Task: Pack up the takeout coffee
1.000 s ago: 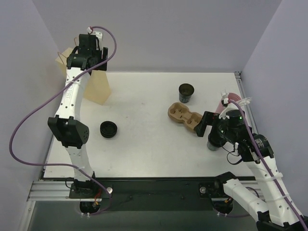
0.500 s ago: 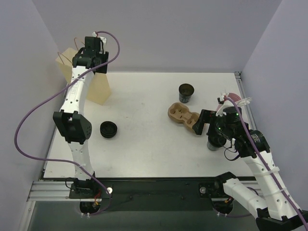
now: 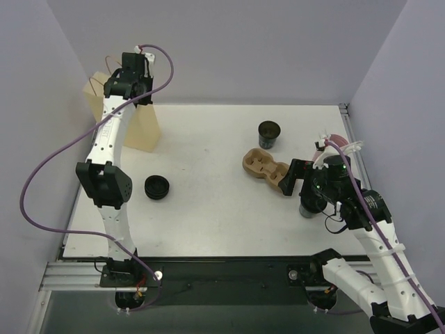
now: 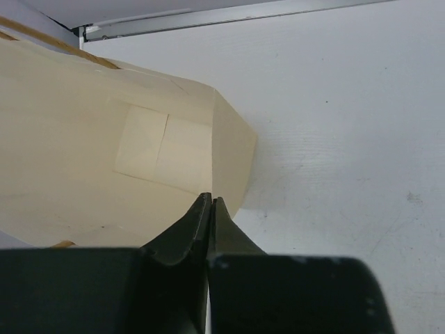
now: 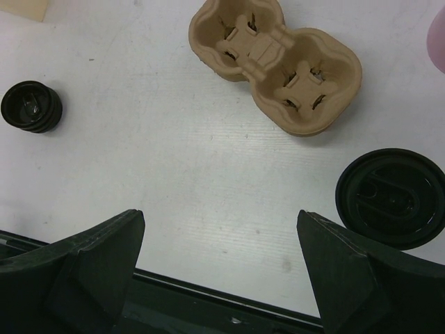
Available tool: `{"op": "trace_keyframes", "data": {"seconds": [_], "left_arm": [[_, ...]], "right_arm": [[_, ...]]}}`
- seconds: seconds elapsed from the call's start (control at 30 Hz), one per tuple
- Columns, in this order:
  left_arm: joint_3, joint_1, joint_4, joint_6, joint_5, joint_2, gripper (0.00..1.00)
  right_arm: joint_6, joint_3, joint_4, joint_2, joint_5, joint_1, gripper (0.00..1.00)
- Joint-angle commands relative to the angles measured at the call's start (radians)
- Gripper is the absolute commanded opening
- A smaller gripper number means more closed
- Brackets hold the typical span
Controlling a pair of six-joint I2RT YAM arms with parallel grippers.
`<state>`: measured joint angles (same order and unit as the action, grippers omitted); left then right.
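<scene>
A tan paper bag (image 3: 144,129) stands at the table's back left. My left gripper (image 3: 129,75) is over its top and shut on the bag's rim. In the left wrist view the fingertips (image 4: 210,203) pinch the bag (image 4: 104,160) wall at its corner fold. A brown moulded cup carrier (image 3: 266,168) lies right of centre, and both its wells (image 5: 274,61) are empty. My right gripper (image 5: 219,216) hovers open just in front of it, over bare table. Dark lidded cups stand at the left (image 3: 157,186), behind the carrier (image 3: 269,133) and under my right wrist (image 5: 391,198).
A pink object (image 3: 324,149) sits at the right edge of the table near my right arm. The table's front rail (image 5: 208,296) runs just under my right fingers. Grey walls close the back and both sides.
My left gripper has closed on the bag's rim after shifting slightly right over the bag. The right arm edged a little toward the carrier and then held still.
</scene>
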<state>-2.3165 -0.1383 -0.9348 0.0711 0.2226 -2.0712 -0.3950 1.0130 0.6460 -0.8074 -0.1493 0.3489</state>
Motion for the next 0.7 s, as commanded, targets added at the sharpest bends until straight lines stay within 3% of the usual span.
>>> {"op": "trace_keyframes", "data": {"seconds": [0.0, 0.27, 0.67], "left_arm": [[0.008, -0.007, -0.027, -0.016, -0.064, 0.079, 0.00], [0.066, -0.136, -0.071, -0.048, -0.102, 0.181, 0.00], [0.457, -0.397, 0.093, -0.174, -0.126, 0.474, 0.00]], "right_arm": [[-0.010, 0.013, -0.017, 0.031, -0.016, 0.007, 0.97], [-0.010, 0.013, 0.021, 0.073, -0.029, 0.006, 0.97], [-0.034, 0.016, 0.148, 0.198, 0.010, 0.006, 0.98]]}}
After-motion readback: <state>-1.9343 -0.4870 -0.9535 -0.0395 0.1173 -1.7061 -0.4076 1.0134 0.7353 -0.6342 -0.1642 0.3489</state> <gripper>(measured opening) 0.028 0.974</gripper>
